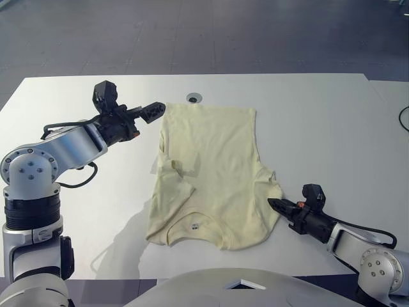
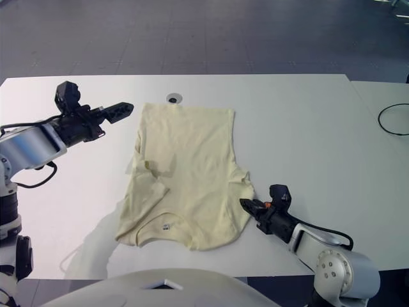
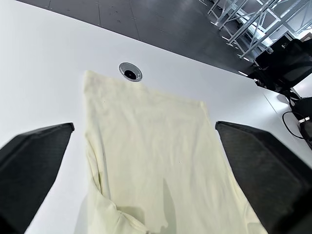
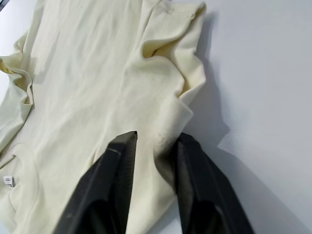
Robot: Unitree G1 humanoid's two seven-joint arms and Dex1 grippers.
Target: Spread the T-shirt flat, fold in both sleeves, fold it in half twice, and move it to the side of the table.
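Your left gripper (image 1: 160,110) hangs just beside the far left hem corner of the T-shirt (image 1: 211,173), its fingers (image 3: 34,161) spread wide and holding nothing. The pale yellow shirt lies mid-surface (image 1: 319,115), hem near the cable port (image 1: 193,98), collar toward you, the left sleeve turned in and the right one bunched. At that bunched edge sits your right gripper (image 1: 273,203), its fingers (image 4: 114,165) only narrowly parted over the cloth – they seem to have nothing pinched, though the wrist view leaves that unsure.

Mind the risks: closing on the rumpled right sleeve could catch two layers and drag the body askew, and a shallow bite at the hem corner could slip, leaving a crooked half-fold.

The layering under the right sleeve's ripple is hidden – you can't tell how neatly it is tucked.
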